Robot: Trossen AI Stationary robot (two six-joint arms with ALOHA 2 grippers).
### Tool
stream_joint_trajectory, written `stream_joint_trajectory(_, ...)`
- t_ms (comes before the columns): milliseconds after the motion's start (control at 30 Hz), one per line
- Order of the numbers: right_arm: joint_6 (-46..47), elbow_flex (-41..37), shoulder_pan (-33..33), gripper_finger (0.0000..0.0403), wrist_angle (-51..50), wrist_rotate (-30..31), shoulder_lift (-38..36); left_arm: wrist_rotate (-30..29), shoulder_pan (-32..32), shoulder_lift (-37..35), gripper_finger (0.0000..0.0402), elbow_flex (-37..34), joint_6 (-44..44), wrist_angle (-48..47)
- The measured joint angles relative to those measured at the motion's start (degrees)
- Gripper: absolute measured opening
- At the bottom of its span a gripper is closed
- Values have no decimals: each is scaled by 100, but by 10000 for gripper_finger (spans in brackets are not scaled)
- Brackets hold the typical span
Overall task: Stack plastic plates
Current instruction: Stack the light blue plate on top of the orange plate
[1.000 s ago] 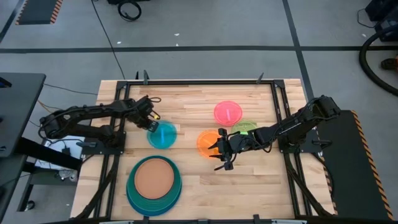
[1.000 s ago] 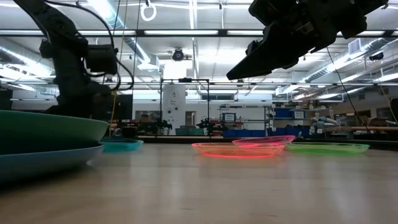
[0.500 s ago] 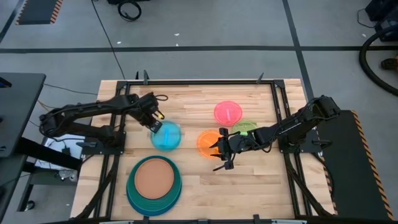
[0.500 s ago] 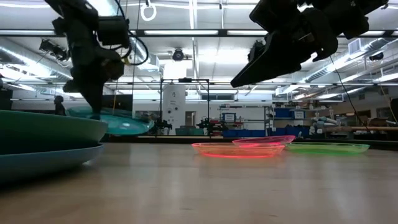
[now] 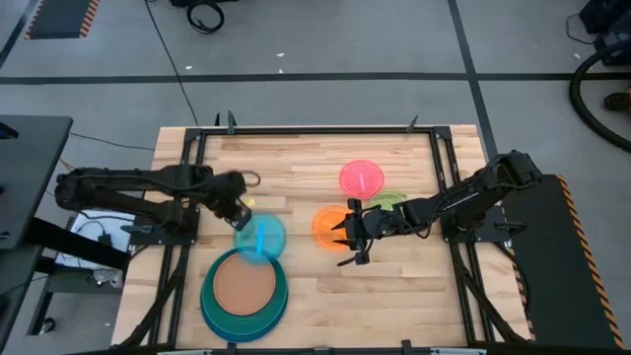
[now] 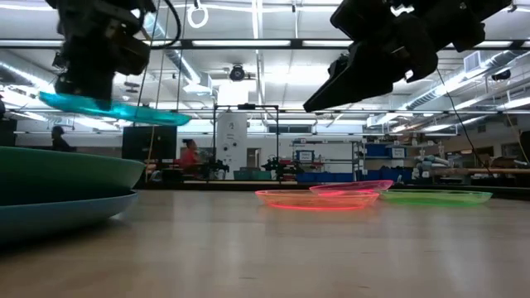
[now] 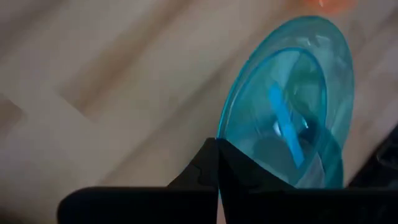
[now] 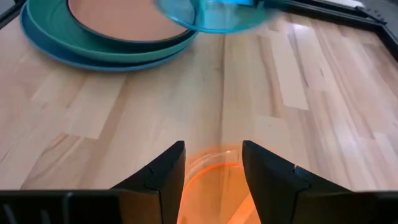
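Observation:
My left gripper is shut on the small cyan plate, which it holds in the air just beyond the far edge of the stack. The stack has a blue plate at the bottom, a teal one on it and a brown one on top, near the table's front edge. The orange plate, the pink plate and the green plate lie flat on the table. My right gripper is open in the air above the orange plate's near-right rim and touches nothing. My left gripper pinches the cyan plate's rim between its two fingers, on the plate's far-left side. The fingers come slanting down from the table's left. The plate is lifted clear of the table, close to level, reaching out beyond the fingers.
Black frame rails run along the table's left and right sides. Bare wood lies between the stack and the orange plate. In the low view a person shows far off in the room behind the table.
My left gripper has lifted the cyan plate off the table and carried it up and toward the near edge, to the far rim of the stack. The plate has gone from lying on the wood to hanging clear in the air.

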Motion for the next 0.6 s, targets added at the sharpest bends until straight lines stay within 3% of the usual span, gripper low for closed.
stream_joint_trajectory(167,-71,0,-74,169,-7,0,0,-11,-1154,5,5,0,-940,33)
stream_joint_trajectory(367,-172,0,-101,169,13,-44,0,-472,-2478,9,6,0,-2102,41)
stream_joint_trajectory(600,-190,0,-103,169,177,-203,0,-684,-3362,400,6,-34,-2845,54)
